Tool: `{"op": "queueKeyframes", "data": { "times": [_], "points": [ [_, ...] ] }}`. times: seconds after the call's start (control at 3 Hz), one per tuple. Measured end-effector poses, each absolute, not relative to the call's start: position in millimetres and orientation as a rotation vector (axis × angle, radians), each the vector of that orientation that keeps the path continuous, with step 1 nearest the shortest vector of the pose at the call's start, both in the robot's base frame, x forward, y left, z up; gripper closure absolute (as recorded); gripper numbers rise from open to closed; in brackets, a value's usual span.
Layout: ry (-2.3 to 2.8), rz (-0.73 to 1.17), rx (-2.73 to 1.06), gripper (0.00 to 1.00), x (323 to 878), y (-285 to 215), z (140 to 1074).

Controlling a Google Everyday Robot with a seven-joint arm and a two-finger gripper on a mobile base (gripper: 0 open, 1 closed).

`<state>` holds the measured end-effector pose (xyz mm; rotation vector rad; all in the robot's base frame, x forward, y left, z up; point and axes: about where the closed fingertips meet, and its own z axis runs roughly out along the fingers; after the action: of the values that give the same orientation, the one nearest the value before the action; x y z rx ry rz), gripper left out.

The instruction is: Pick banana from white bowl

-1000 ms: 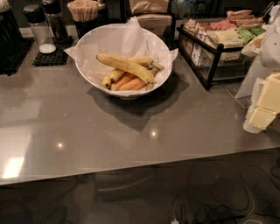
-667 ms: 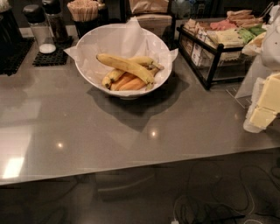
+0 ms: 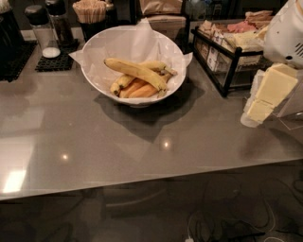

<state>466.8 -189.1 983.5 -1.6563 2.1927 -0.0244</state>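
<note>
The banana point(image 3: 138, 72) is the longest one, plain yellow, and lies on top of the pile in the white bowl point(image 3: 97, 75), running from upper left to lower right. Shorter yellow bananas point(image 3: 121, 83) and orange-tinted bananas point(image 3: 140, 90) lie under it. The bowl is lined with crumpled white paper and stands at the back middle of the grey counter point(image 3: 118, 146). My gripper point(image 3: 265, 97), white with pale yellow pads, hangs at the right edge of the view, well to the right of the bowl, above the counter and holding nothing that I can see.
A black wire rack point(image 3: 222, 71) of packets stands right of the bowl, between it and the gripper. Shakers point(image 3: 42, 30) on a black mat point(image 3: 57, 61) and a holder of wooden sticks point(image 3: 90, 12) stand behind. The counter's front edge point(image 3: 142, 182) runs below; cables lie on the floor.
My gripper has moved a little up and to the left, toward the bowl. The bananas and the bowl have not moved.
</note>
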Motion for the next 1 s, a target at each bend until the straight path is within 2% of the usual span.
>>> {"op": "queueKeyframes", "data": {
  "times": [0.33, 0.67, 1.0],
  "points": [
    [2.197, -0.017, -1.643, 0.0, 468.4, -189.1, 982.3],
    [2.135, 0.072, -1.601, 0.0, 488.7, -161.3, 986.7],
    [2.023, 0.15, -1.634, 0.0, 516.4, -111.0, 996.8]
  ]
}}
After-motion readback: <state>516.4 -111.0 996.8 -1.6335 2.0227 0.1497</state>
